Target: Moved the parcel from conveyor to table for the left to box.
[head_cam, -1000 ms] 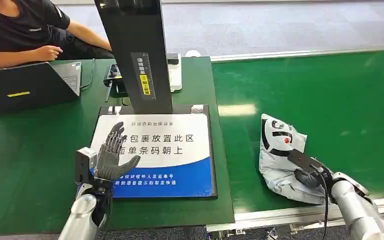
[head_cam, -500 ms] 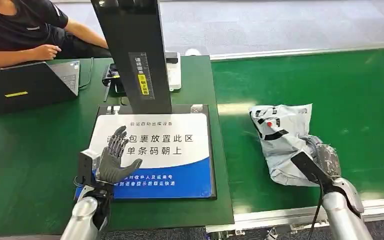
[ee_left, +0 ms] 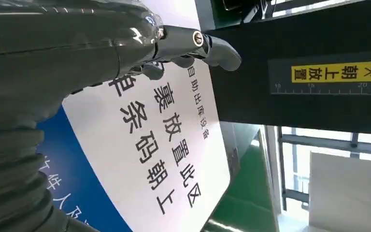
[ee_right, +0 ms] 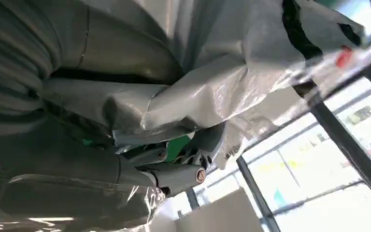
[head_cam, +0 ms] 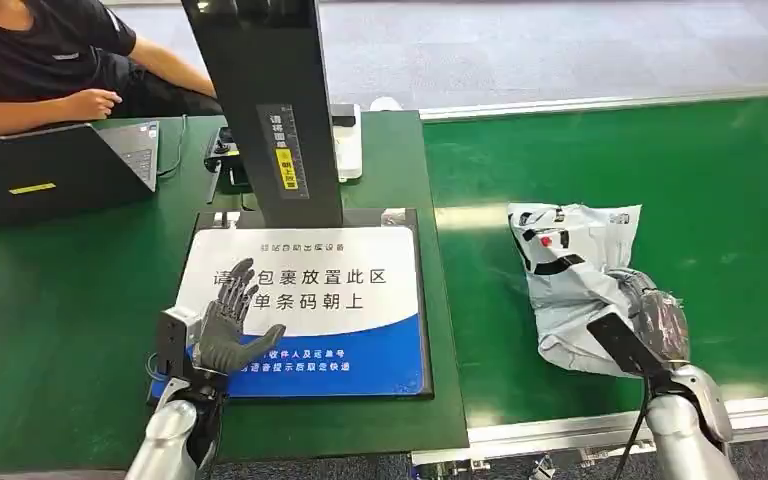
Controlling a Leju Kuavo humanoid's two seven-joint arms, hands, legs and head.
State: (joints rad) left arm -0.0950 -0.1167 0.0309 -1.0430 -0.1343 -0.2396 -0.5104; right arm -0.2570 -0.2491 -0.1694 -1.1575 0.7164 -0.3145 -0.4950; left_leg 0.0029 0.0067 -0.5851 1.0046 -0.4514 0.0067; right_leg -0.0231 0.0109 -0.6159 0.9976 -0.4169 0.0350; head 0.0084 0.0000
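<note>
Two hands: both in the head view, one over the table, one at the conveyor.
Right hand [head_cam: 650, 315]: closed around the near edge of the parcel [head_cam: 572, 280], gripping it; in the right wrist view the fingers [ee_right: 174, 171] curl under crumpled grey plastic [ee_right: 212, 92].
Parcel: a grey poly mailer with black and red markings, wrinkled, over the green conveyor belt [head_cam: 720, 180], near the belt's left edge and just right of the table. It is lifted off the belt.
Left hand [head_cam: 228, 325]: holds nothing, fingers spread and pointing forward, above the near left part of the white and blue placement sign [head_cam: 360, 300].
Sign: lies flat on the green table [head_cam: 60, 300], at the foot of a black scanner column [head_cam: 270, 110] that bears a yellow label.
Laptop [head_cam: 55, 170]: open at the table's far left, a person's hand [head_cam: 95, 102] just behind it.
</note>
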